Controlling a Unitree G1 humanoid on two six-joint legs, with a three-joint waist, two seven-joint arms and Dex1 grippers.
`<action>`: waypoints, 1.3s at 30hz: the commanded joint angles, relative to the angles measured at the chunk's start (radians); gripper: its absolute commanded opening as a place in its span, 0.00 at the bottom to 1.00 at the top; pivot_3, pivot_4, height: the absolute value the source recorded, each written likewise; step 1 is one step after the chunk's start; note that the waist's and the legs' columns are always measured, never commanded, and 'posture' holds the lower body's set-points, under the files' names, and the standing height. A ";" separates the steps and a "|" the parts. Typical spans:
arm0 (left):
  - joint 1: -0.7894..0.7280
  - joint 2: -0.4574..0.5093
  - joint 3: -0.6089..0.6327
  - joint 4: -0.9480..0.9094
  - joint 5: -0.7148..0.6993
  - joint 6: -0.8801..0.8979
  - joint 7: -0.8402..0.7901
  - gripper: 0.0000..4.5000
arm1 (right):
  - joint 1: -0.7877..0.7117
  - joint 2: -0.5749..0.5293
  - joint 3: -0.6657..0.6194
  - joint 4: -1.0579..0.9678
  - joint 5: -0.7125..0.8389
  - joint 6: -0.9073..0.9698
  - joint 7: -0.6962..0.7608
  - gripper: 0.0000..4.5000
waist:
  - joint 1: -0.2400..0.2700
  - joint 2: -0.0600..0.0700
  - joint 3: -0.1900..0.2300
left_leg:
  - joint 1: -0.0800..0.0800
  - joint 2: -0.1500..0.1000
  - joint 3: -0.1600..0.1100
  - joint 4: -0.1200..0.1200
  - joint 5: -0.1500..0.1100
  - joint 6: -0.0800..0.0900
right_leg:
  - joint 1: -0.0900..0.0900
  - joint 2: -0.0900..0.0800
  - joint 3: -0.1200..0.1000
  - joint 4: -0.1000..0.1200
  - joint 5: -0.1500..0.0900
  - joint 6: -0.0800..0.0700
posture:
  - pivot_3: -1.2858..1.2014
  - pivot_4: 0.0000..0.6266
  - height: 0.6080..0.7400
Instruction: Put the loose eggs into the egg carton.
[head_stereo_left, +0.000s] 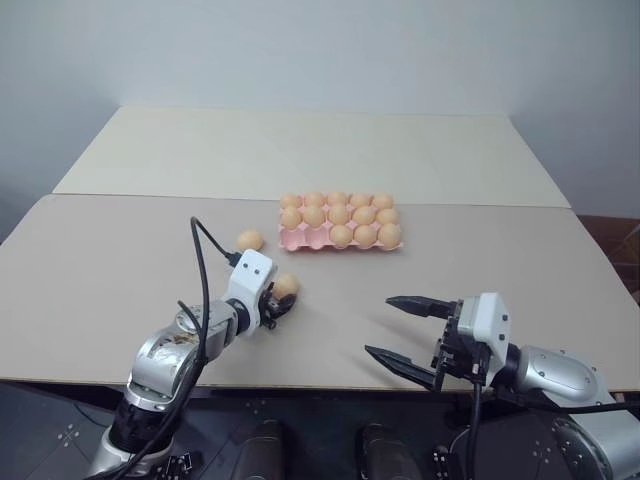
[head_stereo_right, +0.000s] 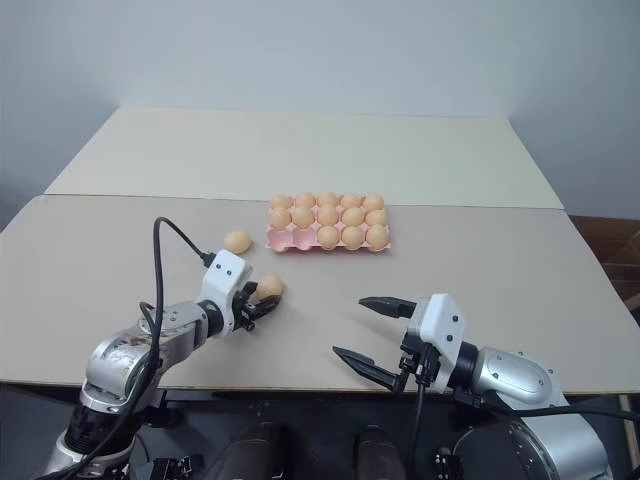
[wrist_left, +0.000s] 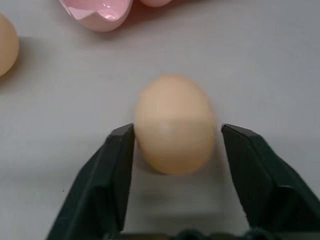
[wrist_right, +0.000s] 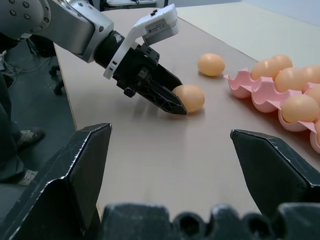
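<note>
The left pincer (head_stereo_left: 283, 300) brackets a smooth orange-tan loose egg (head_stereo_left: 286, 285) on the beige bench (head_stereo_left: 120, 280); whether it grips is unclear. Another egg (head_stereo_left: 250, 240) lies beside the pink moulded egg carton (head_stereo_left: 300, 238). The right pincer (head_stereo_left: 398, 335) gapes empty.

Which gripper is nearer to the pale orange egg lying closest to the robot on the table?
Left. The left gripper has that pale orange egg between its fingers, whereas the right gripper hovers well off to the egg's right, near the table's front edge.
</note>
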 joint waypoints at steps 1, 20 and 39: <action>-0.026 0.005 -0.002 -0.019 0.038 -0.053 0.008 0.36 | -0.017 -0.010 -0.004 -0.028 0.009 -0.014 -0.004 1.00 | 0.000 0.000 0.000 | 0.000 0.000 0.000 0.000 0.000 0.000 | 0.000 0.000 0.000 0.000 0.000 0.000 | 0.52 0.24 1.00; -0.352 -0.109 -0.090 0.378 0.221 -0.360 -0.018 0.24 | -0.141 -0.016 0.048 -0.014 0.012 0.030 -0.046 1.00 | 0.001 -0.001 0.000 | 0.000 -0.001 0.000 0.000 0.000 0.000 | 0.001 0.000 0.000 0.000 0.000 0.001 | 0.52 0.24 1.00; -0.397 -0.164 -0.095 0.558 0.291 -0.489 -0.090 0.24 | -0.239 0.013 0.029 -0.084 0.083 0.292 -0.328 1.00 | 0.000 -0.001 0.000 | -0.002 -0.001 0.000 0.001 0.000 0.000 | 0.000 0.000 -0.001 0.000 0.000 0.001 | 0.52 0.24 1.00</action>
